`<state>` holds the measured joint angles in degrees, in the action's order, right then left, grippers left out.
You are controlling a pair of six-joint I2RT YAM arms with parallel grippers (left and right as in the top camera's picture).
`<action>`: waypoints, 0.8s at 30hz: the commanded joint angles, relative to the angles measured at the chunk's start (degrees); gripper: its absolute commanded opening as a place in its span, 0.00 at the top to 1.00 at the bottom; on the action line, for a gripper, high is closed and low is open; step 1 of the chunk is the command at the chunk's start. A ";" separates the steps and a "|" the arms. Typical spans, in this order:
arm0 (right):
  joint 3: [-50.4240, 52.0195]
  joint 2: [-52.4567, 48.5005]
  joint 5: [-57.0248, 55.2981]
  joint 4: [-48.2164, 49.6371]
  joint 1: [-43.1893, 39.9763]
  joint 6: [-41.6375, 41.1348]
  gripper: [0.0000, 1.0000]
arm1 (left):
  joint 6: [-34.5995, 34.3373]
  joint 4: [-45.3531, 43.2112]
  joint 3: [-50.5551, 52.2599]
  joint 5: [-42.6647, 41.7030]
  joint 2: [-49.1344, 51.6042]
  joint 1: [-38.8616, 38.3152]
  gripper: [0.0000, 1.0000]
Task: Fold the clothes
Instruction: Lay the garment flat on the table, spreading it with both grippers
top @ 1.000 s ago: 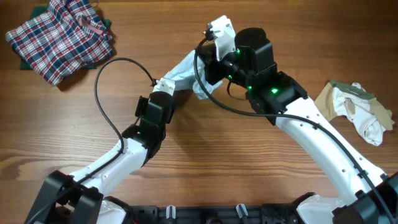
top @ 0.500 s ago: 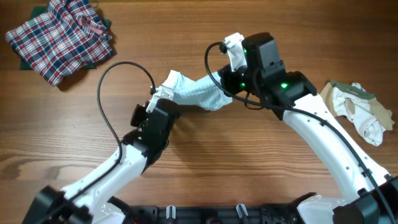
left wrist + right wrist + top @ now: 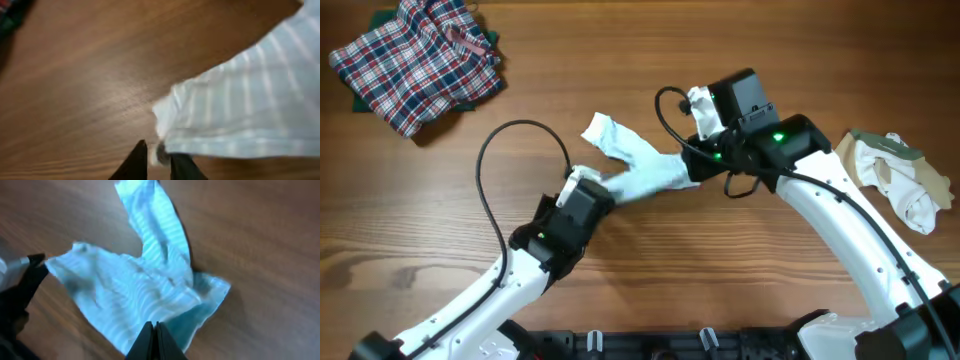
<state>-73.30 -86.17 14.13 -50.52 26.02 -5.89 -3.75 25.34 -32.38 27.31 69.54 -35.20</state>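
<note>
Both grippers have drawn back toward the robot's base since half a second ago, carrying the pale blue-white striped garment [image 3: 638,172] with them, so it now sits nearer the robot on the table [image 3: 440,220]. On the left gripper [image 3: 159,159] the two dark fingertips [image 3: 136,161] stand close together with a small bunched corner of the striped cloth nipped between them, and the cloth fans up and to the right from that pinch. On the right gripper [image 3: 152,339] the fingers are pressed tight, their tips meeting in a thin wedge on the near edge of the same garment, which spreads away from them in soft wrinkles. From overhead the cloth runs as a band between the two grippers, its left end slightly nearer the robot than its right, while one free flap reaches up and left from the middle over the wood. Well apart, a red-white-blue plaid garment [image 3: 415,60] lies crumpled at the table's far left corner, and a cream and tan garment [image 3: 892,178] lies near the right edge.
</note>
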 commanded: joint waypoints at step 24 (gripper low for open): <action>2.56 -2.08 -11.58 1.75 -0.17 -3.13 0.96 | -2.45 1.03 -0.74 -29.07 -6.93 -0.22 0.62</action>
<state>-72.75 -86.15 4.60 -50.06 26.02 -8.99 -5.19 26.57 -32.40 6.46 60.69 -35.20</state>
